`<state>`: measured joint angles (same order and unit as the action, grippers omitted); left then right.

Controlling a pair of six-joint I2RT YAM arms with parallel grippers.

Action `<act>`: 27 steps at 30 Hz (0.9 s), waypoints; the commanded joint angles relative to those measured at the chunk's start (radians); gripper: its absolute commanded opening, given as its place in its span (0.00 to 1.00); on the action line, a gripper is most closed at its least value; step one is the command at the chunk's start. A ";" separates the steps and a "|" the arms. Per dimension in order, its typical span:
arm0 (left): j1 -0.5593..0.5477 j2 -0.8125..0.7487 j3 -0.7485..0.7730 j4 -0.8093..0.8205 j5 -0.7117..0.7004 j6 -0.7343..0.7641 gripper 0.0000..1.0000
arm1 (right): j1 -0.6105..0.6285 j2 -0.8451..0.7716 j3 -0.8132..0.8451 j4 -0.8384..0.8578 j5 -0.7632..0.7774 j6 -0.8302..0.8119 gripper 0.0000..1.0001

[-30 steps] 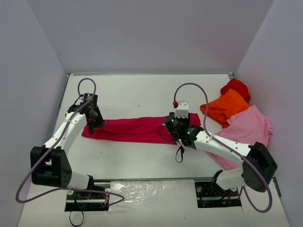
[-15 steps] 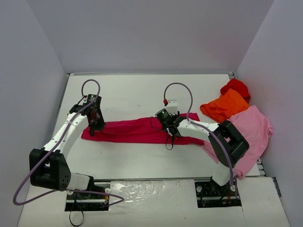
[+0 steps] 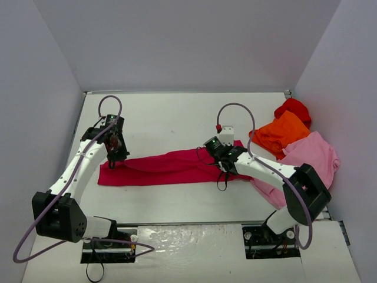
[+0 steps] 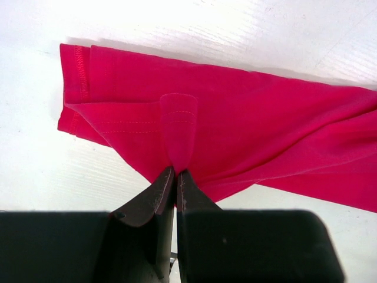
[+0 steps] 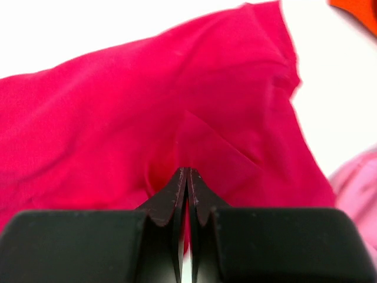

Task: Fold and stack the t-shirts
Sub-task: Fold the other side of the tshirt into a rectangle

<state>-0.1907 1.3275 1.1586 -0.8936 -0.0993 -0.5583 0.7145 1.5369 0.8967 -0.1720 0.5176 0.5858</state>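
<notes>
The left gripper (image 4: 175,172) is clenched on the crimson-magenta t-shirt (image 4: 265,132). Its jaws meet on a small peak of cloth drawn up from the shirt's near edge, close to the stitched hem at its left end. The right gripper (image 5: 186,171) is likewise pinched tight on the same shirt, its jaws pressed together on a raised crease close to the shirt's right end.

From above, the shirt lies as a long, narrow band stretched between the two grippers, wrinkled along its length and flat on the white table (image 3: 171,115). The left gripper (image 3: 115,157) stands over the band's left end and the right gripper (image 3: 226,164) over its right end.

Just beyond the shirt's right end lies the light pink t-shirt (image 3: 315,154), spread wide and touching or nearly touching the crimson cloth. Behind the pink one, further from the crimson shirt, sits the orange t-shirt (image 3: 281,132), crumpled, and behind that the red t-shirt (image 3: 293,108), bunched in the table's far right corner.

The table is smooth, matt and bright. A plain pale back wall (image 3: 188,41) rises behind the shirt, and similar walls close in beyond both its ends.
</notes>
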 commanded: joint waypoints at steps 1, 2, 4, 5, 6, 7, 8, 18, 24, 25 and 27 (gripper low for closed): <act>-0.010 0.005 0.037 0.002 0.008 -0.002 0.00 | 0.009 -0.135 -0.036 -0.144 0.042 0.074 0.00; -0.011 0.005 0.035 0.005 0.010 -0.002 0.00 | 0.010 -0.152 -0.044 -0.166 0.042 0.083 0.00; -0.013 0.004 0.033 0.010 0.015 -0.003 0.00 | 0.013 -0.178 -0.055 -0.199 0.040 0.104 0.00; -0.015 0.004 0.032 0.013 0.018 -0.003 0.00 | 0.015 -0.189 -0.060 -0.213 0.039 0.117 0.00; -0.016 0.004 0.031 0.015 0.017 -0.003 0.00 | 0.022 -0.193 -0.064 -0.220 0.045 0.126 0.00; -0.017 0.004 0.029 0.017 0.017 -0.002 0.00 | 0.028 -0.197 -0.068 -0.227 0.050 0.136 0.00; -0.018 0.004 0.027 0.018 0.016 -0.002 0.00 | 0.034 -0.200 -0.070 -0.230 0.054 0.143 0.00; -0.048 0.015 0.007 0.032 0.012 -0.009 0.00 | 0.068 0.039 0.098 -0.047 0.086 0.043 0.00; -0.094 0.020 0.010 0.020 -0.020 -0.020 0.00 | 0.063 0.205 0.197 0.021 0.081 -0.013 0.00; -0.104 0.021 0.011 0.015 -0.033 -0.023 0.00 | 0.058 0.235 0.211 0.026 0.075 -0.018 0.00; -0.116 0.022 0.013 0.005 -0.050 -0.026 0.00 | 0.054 0.262 0.221 0.030 0.064 -0.024 0.00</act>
<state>-0.2846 1.3589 1.1481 -0.8824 -0.0992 -0.5619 0.7734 1.7679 1.0650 -0.1798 0.5544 0.5937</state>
